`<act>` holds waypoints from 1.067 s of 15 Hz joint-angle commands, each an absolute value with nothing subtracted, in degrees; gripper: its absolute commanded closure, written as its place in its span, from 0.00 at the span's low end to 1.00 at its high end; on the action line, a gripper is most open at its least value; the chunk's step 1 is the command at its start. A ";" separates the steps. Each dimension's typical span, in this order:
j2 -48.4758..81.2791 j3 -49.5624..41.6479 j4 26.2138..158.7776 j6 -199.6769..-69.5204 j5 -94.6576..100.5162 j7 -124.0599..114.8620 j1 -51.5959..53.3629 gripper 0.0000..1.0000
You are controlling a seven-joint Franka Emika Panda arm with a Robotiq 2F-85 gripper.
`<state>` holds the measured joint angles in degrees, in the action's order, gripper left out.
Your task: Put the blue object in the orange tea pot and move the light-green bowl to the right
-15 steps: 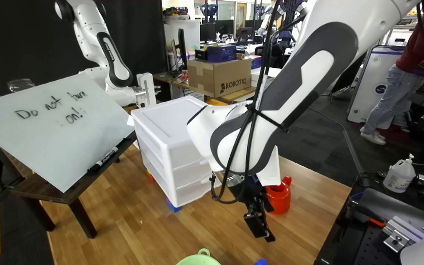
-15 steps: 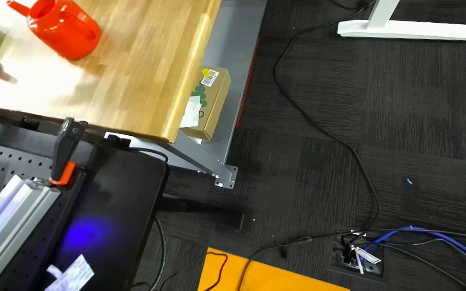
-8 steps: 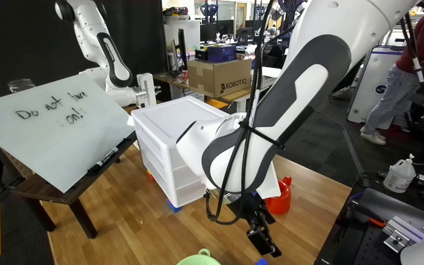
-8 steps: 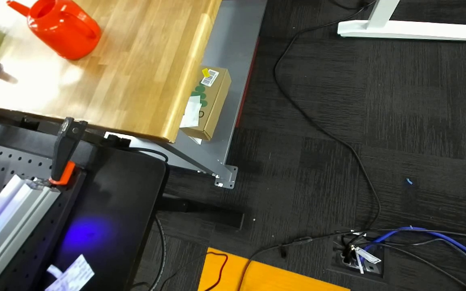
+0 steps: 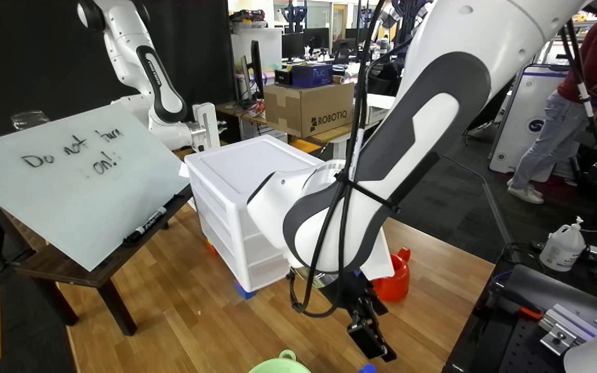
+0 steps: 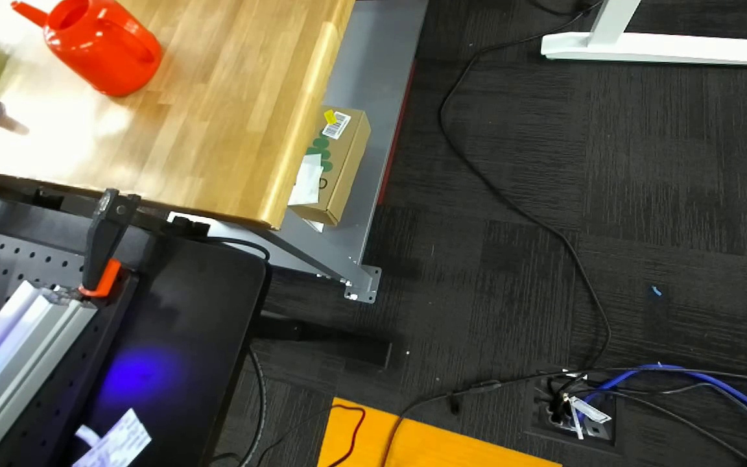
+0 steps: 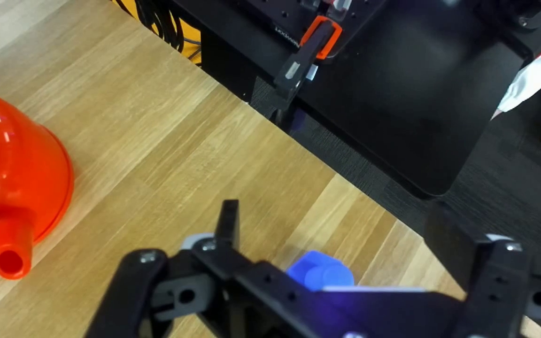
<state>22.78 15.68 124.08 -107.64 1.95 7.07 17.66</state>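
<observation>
Blue piece (image 7: 328, 277) sits on the desk (image 7: 181, 141), outside the teapot (image 7: 21, 178) and apart from it. In the wrist view it shows between the fingers (image 7: 228, 225), partly covered by their black linkage (image 7: 277, 292). The fingers are wide, held over the desk; how high over the piece, I cannot tell. The teapot stands upright, its spout towards the bottom of the wrist view; in an exterior view the arm (image 5: 436, 124) hides part of it. The bowl (image 5: 280, 366) is near the piece, cut off by the edge of both exterior views, so only part of it shows. White drawers (image 5: 257, 166) stand beyond the arm in an exterior view, beside a tilted board (image 5: 70, 171) reading "Do not turn on!", with a marker (image 5: 145, 224) along its lower edge.
</observation>
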 commanded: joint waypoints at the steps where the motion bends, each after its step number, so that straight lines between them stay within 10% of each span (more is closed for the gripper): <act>1: 22.88 15.89 123.91 -107.49 2.02 7.00 17.46 0.00; 16: 38.00 17.79 116.16 -119.45 10.54 12.62 23.15 0.00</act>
<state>38.00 17.37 116.44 -119.09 8.60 12.83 22.22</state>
